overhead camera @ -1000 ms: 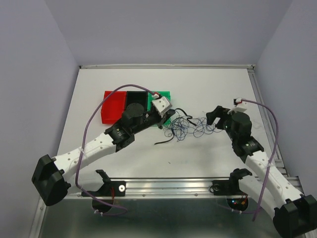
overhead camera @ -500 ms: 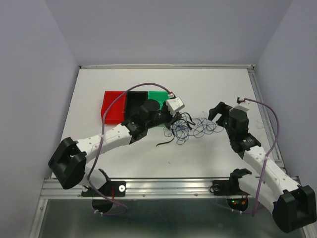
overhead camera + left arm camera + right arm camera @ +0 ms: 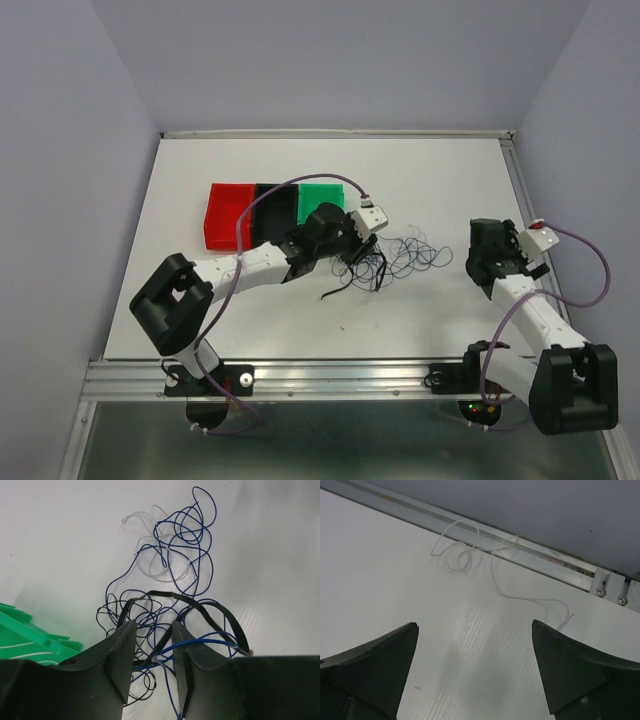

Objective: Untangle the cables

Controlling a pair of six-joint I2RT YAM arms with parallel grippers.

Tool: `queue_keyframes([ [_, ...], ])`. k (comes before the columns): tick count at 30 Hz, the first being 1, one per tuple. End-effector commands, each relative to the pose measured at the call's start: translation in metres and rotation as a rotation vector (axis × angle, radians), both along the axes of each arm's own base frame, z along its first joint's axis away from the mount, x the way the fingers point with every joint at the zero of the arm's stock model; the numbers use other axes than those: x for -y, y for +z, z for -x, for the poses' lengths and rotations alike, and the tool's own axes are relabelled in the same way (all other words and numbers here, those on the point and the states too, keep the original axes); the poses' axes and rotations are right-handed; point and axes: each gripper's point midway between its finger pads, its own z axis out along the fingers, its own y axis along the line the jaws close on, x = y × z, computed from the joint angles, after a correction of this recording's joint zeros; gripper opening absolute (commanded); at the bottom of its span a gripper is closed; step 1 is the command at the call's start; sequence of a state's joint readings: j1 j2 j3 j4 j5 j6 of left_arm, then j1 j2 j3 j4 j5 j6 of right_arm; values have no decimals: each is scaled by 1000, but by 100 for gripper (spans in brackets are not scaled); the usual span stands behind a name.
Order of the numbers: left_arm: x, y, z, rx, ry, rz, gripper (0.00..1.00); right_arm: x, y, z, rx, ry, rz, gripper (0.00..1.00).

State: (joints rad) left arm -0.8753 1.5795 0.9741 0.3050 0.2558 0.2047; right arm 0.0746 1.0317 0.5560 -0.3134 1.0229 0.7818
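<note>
Seemingly left tool [image 3: 152,647] releases cables [image 3: 175,580]; right tool [image 3: 475,665] spread wide; no legible text.

Thin blue, black and white cables [image 3: 395,258] lie tangled in loose loops mid-surface; one white wire [image 3: 485,560] lies apart, far right.

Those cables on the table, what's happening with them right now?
The left hand is down in the tangle of cables, its fingers opening around black and blue strands beside the green bin. The right hand is open and empty, off to the side over bare table near one separate white wire. The cables are not yet untangled.
</note>
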Motion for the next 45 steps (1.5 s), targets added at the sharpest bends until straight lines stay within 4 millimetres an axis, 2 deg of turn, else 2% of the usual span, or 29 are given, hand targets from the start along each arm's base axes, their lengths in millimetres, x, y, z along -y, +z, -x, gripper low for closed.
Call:
queue_keyframes([
  [1, 11, 22, -8, 55, -17, 33, 51, 24, 23, 5, 80, -175, 51, 100],
  [5, 11, 18, -10, 52, -9, 16, 52, 43, 16, 13, 102, -289, 55, 100],
  [7, 12, 19, -11, 53, -9, 14, 52, 50, 11, 9, 88, -320, 40, 100],
  [10, 15, 21, -5, 36, -44, 19, 54, 63, -1, 10, 66, -366, 0, 100],
  [12, 18, 23, 2, 25, -78, 27, 55, 68, -11, 8, 87, -382, -85, 100],
  [14, 20, 26, 6, 19, -90, 37, 56, 69, -20, -6, 105, -368, -134, 100],
  [15, 22, 28, 8, 17, -99, 43, 56, 72, -18, -17, 116, -353, -141, 100],
  [16, 24, 28, 9, 11, -108, 45, 56, 74, -32, -26, 66, -339, -150, 100],
  [19, 26, 29, 12, 18, -120, 45, 56, 83, -41, -49, 27, -320, -202, 100],
  [25, 24, 29, 9, 45, -100, 37, 56, 90, -54, -72, 38, -308, -236, 100],
  [28, 25, 29, 8, 56, -98, 34, 56, 96, -54, -73, 46, -330, -222, 100],
  [29, 25, 28, 8, 59, -99, 33, 56, 98, -52, -74, 55, -336, -213, 88],
  [33, 27, 26, 7, 59, -104, 28, 56, 98, -58, -58, 56, -377, -194, 73],
  [34, 28, 24, 6, 58, -101, 25, 56, 98, -58, -56, 66, -389, -193, 66],
  [35, 29, 24, 6, 59, -105, 23, 56, 98, -60, -54, 68, -394, -194, 50],
  [37, 29, 22, 5, 57, -103, 19, 56, 95, -66, -51, 62, -395, -208, 25],
  [38, 29, 20, 6, 55, -104, 17, 56, 94, -68, -50, 55, -390, -213, 1],
  [40, 30, 20, 6, 53, -104, 14, 56, 92, -68, -50, 59, -381, -220, 1],
  [43, 27, 25, 6, 66, -98, 18, 56, 86, -54, -51, 74, -329, -223, 1],
  [44, 27, 28, 6, 74, -97, 22, 56, 80, -46, -58, 98, -287, -219, 0],
  [45, 27, 30, 6, 78, -96, 24, 56, 76, -28, -60, 136, -256, -201, 1],
])
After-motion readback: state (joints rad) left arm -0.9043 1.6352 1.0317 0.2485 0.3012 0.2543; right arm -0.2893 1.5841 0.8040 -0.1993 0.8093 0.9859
